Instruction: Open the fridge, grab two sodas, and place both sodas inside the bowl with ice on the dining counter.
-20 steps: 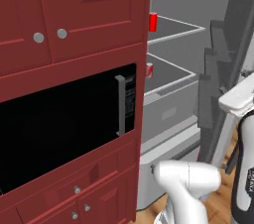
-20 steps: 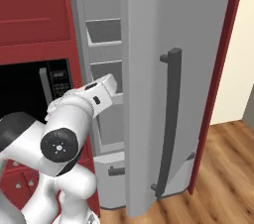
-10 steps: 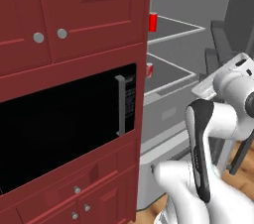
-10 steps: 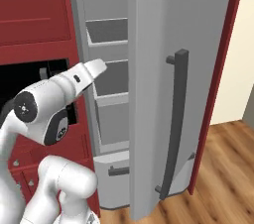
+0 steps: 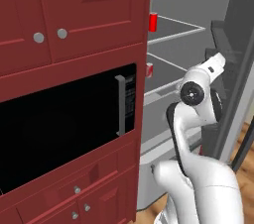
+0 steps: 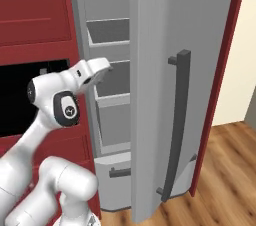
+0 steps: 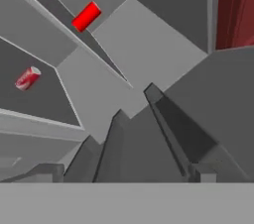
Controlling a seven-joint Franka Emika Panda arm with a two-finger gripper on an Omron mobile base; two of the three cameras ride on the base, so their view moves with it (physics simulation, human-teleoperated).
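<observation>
1. Since a second ago, the white arm has raised its hand a little and turned its wrist, which now reaches into the open compartment of the tall light-grey fridge (image 5: 188,0).
2. Base and cameras have not shifted: the dark red cabinets (image 5: 74,15) and the black built-in microwave (image 5: 59,119) sit in the same places in both base views.
3. In the left base view, one small red cylindrical soda can (image 5: 153,22) stands on the upper glass shelf of the fridge, at its left edge, just beside the cabinet side.
4. A second red soda can (image 5: 149,70) stands on the shelf below, also at the fridge's left edge, mostly in view beside the cabinet.
5. The hand view is rolled; there the upper can (image 7: 86,16) and the lower can (image 7: 27,78) lie well apart, each on its own shelf, both far from the gripper (image 7: 149,171).
6. The gripper's two dark fingertips stand wide apart with nothing between them; one fingertip (image 7: 202,170) shows at the bottom right.
7. In the right base view, the fridge door (image 6: 175,70) with its long dark-grey bar handle (image 6: 175,125) stands swung out, and the arm's hand (image 6: 92,70) points into the gap left of it.
</observation>
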